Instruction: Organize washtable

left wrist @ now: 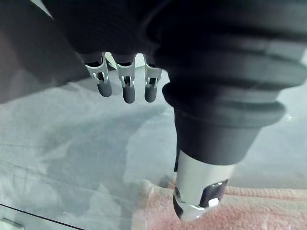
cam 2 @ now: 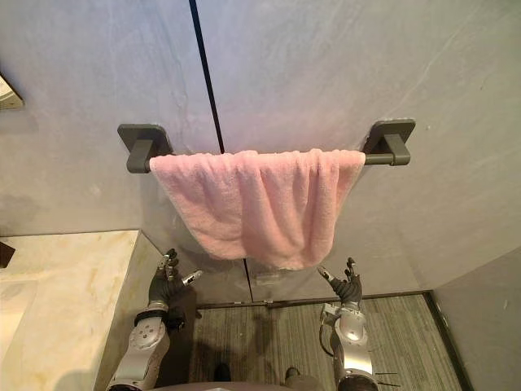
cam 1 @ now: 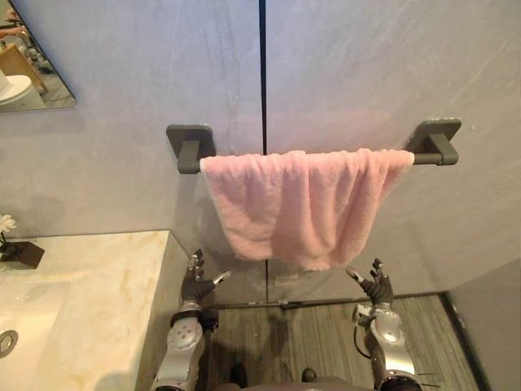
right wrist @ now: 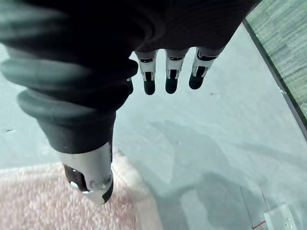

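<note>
A pink towel (cam 1: 301, 204) hangs draped over a dark grey wall rail (cam 1: 431, 151), bunched in folds and drooping lowest near its middle. Below its left edge my left hand (cam 1: 195, 281) is raised with fingers straight and open, holding nothing. Below its right lower corner my right hand (cam 1: 376, 285) is also raised and open, empty. Both hands are a little under the towel's hem and apart from it. In the left wrist view the towel (left wrist: 230, 211) lies past the thumb (left wrist: 199, 184); in the right wrist view the towel (right wrist: 57, 201) shows beyond the thumb (right wrist: 88, 175).
A pale marble washtable (cam 1: 89, 301) with a sink drain (cam 1: 6, 342) stands at the left, its edge close to my left arm. A small dark holder with a white flower (cam 1: 18, 248) sits at its back. A mirror corner (cam 1: 28, 65) hangs upper left. Grey wall, wood-look floor (cam 1: 309, 342).
</note>
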Robot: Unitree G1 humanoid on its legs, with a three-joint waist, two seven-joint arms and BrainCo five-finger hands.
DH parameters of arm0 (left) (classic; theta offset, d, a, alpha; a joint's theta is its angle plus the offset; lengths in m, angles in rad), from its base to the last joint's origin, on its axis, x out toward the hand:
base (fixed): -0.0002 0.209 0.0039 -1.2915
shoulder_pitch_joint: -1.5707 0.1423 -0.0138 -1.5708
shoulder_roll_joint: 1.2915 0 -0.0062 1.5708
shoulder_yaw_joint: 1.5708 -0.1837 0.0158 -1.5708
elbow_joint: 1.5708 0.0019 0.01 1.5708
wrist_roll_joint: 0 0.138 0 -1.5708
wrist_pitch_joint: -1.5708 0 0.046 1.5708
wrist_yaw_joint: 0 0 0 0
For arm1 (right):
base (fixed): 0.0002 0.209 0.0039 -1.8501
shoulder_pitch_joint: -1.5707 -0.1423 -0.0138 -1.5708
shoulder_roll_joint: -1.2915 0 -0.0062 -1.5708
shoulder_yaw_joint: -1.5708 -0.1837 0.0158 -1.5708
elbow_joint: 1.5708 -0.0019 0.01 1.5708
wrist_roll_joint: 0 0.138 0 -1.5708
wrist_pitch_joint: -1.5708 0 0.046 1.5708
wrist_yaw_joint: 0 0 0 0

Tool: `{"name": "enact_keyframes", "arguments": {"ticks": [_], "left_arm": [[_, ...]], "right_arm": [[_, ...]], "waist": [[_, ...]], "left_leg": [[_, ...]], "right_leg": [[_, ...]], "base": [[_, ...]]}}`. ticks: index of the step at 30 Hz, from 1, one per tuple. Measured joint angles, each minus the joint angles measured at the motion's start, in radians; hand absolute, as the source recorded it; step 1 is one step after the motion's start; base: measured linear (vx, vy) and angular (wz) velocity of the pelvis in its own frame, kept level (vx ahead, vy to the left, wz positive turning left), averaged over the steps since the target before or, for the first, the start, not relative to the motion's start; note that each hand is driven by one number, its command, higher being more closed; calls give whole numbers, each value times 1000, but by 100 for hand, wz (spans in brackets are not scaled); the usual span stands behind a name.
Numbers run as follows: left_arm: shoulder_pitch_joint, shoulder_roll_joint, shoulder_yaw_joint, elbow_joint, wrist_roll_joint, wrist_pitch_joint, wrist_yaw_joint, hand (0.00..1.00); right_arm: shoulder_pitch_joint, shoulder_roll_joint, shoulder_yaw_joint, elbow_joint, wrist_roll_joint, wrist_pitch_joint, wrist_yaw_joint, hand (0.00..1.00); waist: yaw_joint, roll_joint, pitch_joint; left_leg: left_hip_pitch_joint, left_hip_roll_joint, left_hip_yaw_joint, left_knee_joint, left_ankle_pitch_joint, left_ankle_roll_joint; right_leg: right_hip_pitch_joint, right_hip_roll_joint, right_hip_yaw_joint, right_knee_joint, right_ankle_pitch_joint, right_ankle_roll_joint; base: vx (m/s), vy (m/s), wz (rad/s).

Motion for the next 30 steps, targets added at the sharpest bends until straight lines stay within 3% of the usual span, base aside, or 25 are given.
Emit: {"name": "enact_keyframes", "arguments": {"ticks": [7, 10, 15, 20, 22, 26, 30], "left_arm": [[32, 5, 62, -190, 0, -2, 28, 0], [63, -17, 77, -344, 1, -3, 33, 0], [84, -38, 149, -664, 15, -22, 101, 0], [80, -35, 197, -913, -12, -108, 139, 0], [74, -20, 193, -980, -45, -140, 138, 0], [23, 72, 124, -1041, -151, -174, 107, 0], [-82, 210, -87, -1036, -378, -200, -71, 0]], "right_arm": [[63, -10, -31, -95, -1, -1, -1, 0], [105, -9, -93, -199, -11, 0, -6, 0], [145, -12, -204, -475, -71, 1, -46, 0], [122, -34, -259, -770, -128, -6, -94, 0], [95, -56, -253, -860, -126, -33, -106, 0], [20, -127, -162, -1022, -99, -110, -102, 0], [-130, -271, 70, -1047, 54, -194, 23, 0]], "waist": [[1, 0, 0], [1, 2, 1], [-1, 2, 1], [-1, 4, 0], [-2, 8, -3], [0, 23, -12], [-1, 28, -16]], "left_leg": [[6, 2, 1, 0, -1, 0], [4, 0, 3, 0, -2, 3], [6, 0, 4, 0, -3, 4], [13, -1, 12, 0, -3, 4], [16, -2, 14, 0, -3, 4], [25, -4, 15, 0, -3, 4], [29, -5, 16, 0, -2, 5]], "right_leg": [[-5, -4, 10, 5, 2, 3], [-5, -5, 12, 11, 1, 4], [-5, -5, 13, 15, 0, 5], [-5, -6, 19, 20, 0, 5], [-5, -6, 19, 22, 0, 5], [-4, -5, 18, 25, -1, 5], [-4, -4, 19, 33, -1, 5]], "base": [[-55, -13, -2], [-1, -2, -1], [0, 0, 0], [-3, -1, -4], [-44, -15, -4], [-41, -15, -1], [-48, -15, -1]]}}
